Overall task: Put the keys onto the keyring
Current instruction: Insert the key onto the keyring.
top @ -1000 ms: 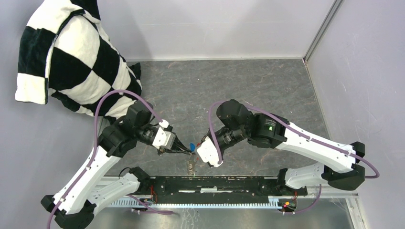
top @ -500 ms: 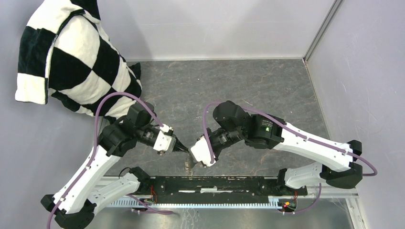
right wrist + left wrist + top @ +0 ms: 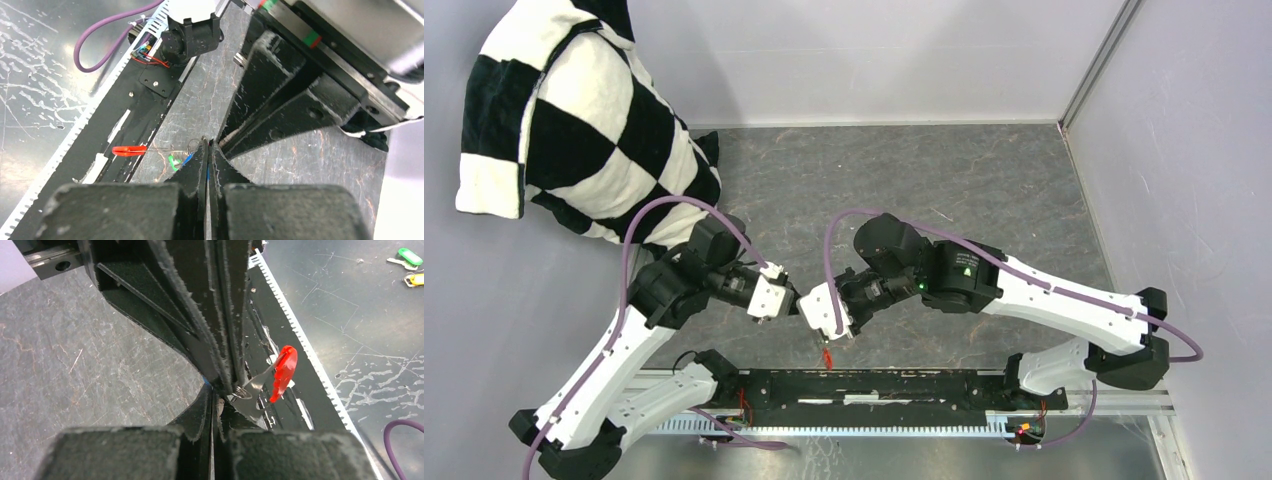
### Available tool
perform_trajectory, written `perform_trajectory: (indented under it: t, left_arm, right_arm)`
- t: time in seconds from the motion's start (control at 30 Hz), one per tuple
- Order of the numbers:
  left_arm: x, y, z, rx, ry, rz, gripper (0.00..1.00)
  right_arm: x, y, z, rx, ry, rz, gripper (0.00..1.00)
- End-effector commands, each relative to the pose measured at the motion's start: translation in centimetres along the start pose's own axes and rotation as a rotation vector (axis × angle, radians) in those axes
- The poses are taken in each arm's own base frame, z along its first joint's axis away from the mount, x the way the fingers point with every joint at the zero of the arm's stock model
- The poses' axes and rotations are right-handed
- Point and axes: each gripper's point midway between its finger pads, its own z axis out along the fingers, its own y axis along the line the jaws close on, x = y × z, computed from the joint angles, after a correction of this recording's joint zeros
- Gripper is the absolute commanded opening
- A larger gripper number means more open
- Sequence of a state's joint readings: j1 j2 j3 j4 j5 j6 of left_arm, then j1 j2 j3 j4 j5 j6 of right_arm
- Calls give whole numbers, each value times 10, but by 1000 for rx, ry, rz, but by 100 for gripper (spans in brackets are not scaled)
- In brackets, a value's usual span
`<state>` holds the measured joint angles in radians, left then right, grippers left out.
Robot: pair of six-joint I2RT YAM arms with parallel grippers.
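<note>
Showing a grey tabletop (image 3: 944, 170) with a black-and-white checkered blanket (image 3: 574, 130) at its far-left corner. Pressing left end effector (image 3: 212, 405) and right end effector (image 3: 207, 155) tip to tip near the front edge, each clamped fully closed. Dangling the keyring (image 3: 240, 390) and its red tag (image 3: 283, 372) from that junction, without revealing which side is gripping. Showing green key (image 3: 173, 161) and blue key (image 3: 187, 159) just beside the right tips.

Grey marbled table (image 3: 984, 180) — checkered cloth (image 3: 574, 120) far left.
</note>
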<state>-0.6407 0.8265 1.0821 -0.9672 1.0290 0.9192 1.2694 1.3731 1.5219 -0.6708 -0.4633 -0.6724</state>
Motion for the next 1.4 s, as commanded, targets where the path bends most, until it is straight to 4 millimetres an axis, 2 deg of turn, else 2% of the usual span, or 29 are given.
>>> perform_trajectory:
  t: [0.0,0.27,0.47,0.63,0.9,1.07,1.23,1.37]
  left_arm:
    - [-18,-4,-4,10,-56,89,2]
    - [-21,-9,-4,18,-73,87,2]
    - [-27,-9,-5,14,-93,92,2]
    - [-30,-9,-5,8,-109,77,2]
    - [-22,-4,-6,-32,-68,60,2]
    - [-21,3,-12,-118,-49,46,20]
    - [-28,5,-22,-196,-48,49,28]
    - [-32,7,-30,-255,-35,48,31]
  right_arm:
    - [-12,-24,-15,140,-15,-8,0]
    - [1,-29,-24,237,7,38,0]
    - [6,-25,-21,229,10,70,0]
    - [-1,-23,-21,224,-28,72,0]
    - [-9,-21,-26,220,-65,63,0]
    - [-13,-23,-33,232,-72,52,0]
    - [-16,-22,-38,227,-82,33,0]
    - [-20,-21,-41,218,-99,19,0]
